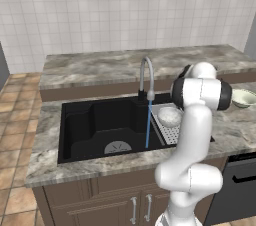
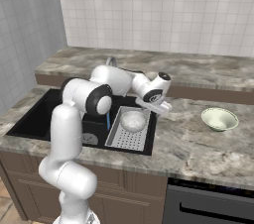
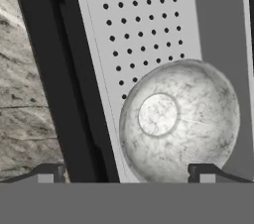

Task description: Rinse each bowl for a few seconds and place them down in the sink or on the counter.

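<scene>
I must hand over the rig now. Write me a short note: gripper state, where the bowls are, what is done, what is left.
Gripper: open, holding nothing, above the whitish-grey bowl.
That bowl stands upright in the perforated tray at the sink.
Cream bowl stands upright on the counter, right of the sink.
Faucet is running.
Done: water is on. Whether either bowl is rinsed cannot be told.
Left: grasp a bowl, rinse, set down; likewise the other.

White square tiles cover the wall across the top of both base views. Terracotta floor tiles fill the left edge. Brown cabinets with steel handles run along the bottom, a dark dishwasher at lower right.
</scene>
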Controlling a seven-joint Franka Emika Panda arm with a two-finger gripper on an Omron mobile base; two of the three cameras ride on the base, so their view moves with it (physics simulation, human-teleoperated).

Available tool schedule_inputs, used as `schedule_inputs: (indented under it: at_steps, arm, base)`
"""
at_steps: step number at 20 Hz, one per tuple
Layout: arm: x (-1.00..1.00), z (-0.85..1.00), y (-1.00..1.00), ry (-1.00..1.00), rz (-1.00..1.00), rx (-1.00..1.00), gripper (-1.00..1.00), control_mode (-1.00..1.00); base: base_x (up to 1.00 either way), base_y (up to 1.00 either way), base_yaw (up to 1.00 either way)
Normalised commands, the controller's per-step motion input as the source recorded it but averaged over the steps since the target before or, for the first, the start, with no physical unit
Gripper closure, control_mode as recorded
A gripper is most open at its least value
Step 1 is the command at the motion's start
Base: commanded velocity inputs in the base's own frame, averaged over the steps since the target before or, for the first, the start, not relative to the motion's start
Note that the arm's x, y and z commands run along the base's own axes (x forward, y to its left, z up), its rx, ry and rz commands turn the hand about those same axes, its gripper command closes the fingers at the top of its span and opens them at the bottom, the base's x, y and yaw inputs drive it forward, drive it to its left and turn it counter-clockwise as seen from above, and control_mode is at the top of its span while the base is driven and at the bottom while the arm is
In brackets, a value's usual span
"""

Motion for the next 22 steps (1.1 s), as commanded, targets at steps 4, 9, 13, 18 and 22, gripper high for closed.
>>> schedule_inputs:
  at_steps: [4,9,13,18,22]
  arm:
    - [-0.25,0.17,-0.44,-0.04,-0.10,-0.01,-1.00,-1.00]
    - [-0.28,0.12,-0.25,-0.01,-0.26,0.00,-1.00,-1.00]
    - [-0.21,0.21,0.00,-0.02,-0.32,-0.03,-1.00,-1.00]
    - [-0.09,0.34,0.00,-0.02,-0.36,-0.05,-1.00,-1.00]
    - [-0.16,0.30,-0.04,-0.01,-0.36,-0.01,-1.00,-1.00]
  base:
    - [0.00,0.00,0.00]
    - [0.00,0.00,0.00]
    - [0.00,0.00,0.00]
    - [0.00,0.00,0.00]
    - [0.00,0.00,0.00]
